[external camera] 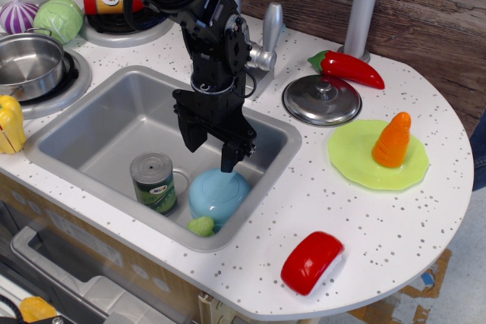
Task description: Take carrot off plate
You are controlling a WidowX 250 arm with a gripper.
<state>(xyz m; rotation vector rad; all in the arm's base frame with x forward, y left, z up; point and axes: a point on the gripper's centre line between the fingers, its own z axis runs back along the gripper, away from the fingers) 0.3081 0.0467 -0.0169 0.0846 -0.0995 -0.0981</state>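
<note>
The orange ridged carrot stands upright on the lime-green plate at the right of the white speckled counter. My black gripper hangs over the grey sink, well left of the plate. Its two fingers point down, spread apart, with nothing between them. It sits above a green can and a light blue upturned bowl in the sink.
A steel lid with a knob and a red chili pepper lie behind the plate. A glossy red block lies near the front edge. The faucet stands behind the sink. A steel pot sits on the left burner.
</note>
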